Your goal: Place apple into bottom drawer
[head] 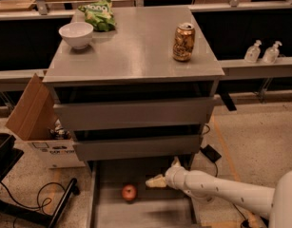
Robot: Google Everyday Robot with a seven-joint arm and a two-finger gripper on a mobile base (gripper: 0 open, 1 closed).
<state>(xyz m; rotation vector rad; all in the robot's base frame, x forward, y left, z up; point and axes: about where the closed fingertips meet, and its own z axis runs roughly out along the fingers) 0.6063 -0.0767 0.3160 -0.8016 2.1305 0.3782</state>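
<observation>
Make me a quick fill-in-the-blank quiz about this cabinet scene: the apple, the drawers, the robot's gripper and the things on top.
1. The bottom drawer stands ___.
2. The apple lies on its floor, to the ___ of the gripper in the picture, apart from it.
3. On the cabinet top, the gold can stands ___.
4. The colour of the bowl is ___.

Missing words: open; left; upright; white.

gripper (160, 178) at right above bottom drawer (94, 198) | apple (129, 192) just left, apart | middle drawer (136, 147) overhangs rear; front floor free
</observation>
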